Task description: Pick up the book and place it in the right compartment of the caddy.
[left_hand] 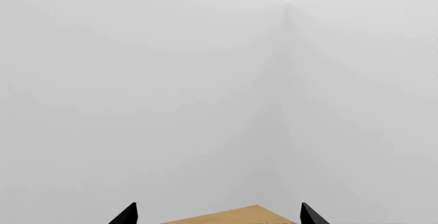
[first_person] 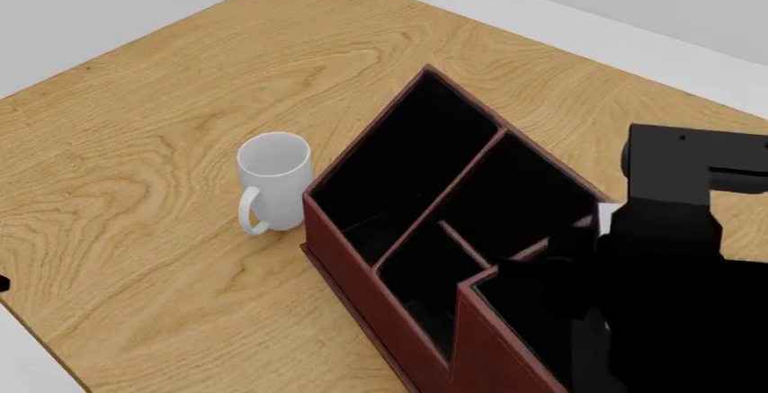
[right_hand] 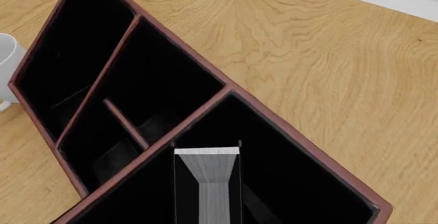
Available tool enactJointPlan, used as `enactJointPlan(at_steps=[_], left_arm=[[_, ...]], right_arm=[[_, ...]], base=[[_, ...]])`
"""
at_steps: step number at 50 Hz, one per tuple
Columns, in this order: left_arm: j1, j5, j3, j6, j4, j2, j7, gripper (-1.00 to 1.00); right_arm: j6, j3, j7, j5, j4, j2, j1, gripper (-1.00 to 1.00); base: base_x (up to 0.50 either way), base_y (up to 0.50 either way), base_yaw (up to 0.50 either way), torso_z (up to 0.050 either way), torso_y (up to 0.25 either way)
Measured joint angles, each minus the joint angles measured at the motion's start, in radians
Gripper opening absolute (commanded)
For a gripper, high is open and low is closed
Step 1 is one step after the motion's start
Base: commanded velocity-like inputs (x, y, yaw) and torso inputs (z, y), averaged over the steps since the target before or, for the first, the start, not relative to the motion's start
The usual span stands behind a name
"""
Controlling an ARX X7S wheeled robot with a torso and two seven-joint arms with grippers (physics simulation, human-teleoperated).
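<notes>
A glossy white mug (first_person: 273, 180) stood left of centre on the grained oak table (first_person: 144, 141). The right gripper held the black, white-edged book (right_hand: 207, 183) upright over the reddish leather-look caddy's tall right compartment (right_hand: 301, 183). Left gripper (left_hand: 217, 215) gaped empty; right gripper was closed on the book.

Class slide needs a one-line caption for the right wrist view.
The book, page edges up, is held by the right gripper above the caddy's right compartment on the wooden table.
</notes>
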Motion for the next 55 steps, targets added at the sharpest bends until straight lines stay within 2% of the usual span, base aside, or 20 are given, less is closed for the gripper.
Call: enactJointPlan(at_steps=[38, 39, 55], left_arm=[[-0.003, 0.006, 0.013, 0.004, -0.011, -0.003, -0.004, 1.0], [-0.003, 0.005, 0.013, 0.004, -0.011, -0.003, -0.004, 1.0], [-0.003, 0.003, 0.015, 0.006, -0.011, -0.005, -0.006, 1.0]], right_arm=[[-0.019, -0.052, -0.092, -0.078, 0.118, -0.039, -0.038, -1.0], [-0.02, -0.052, -0.093, -0.078, 0.118, -0.039, -0.039, 1.0], [-0.023, -0.03, -0.098, -0.104, 0.108, -0.031, -0.03, 1.0]], base=[[0.0, 0.0, 0.0, 0.0, 0.001], [0.0, 0.0, 0.0, 0.0, 0.01], [0.0, 0.0, 0.0, 0.0, 0.0]])
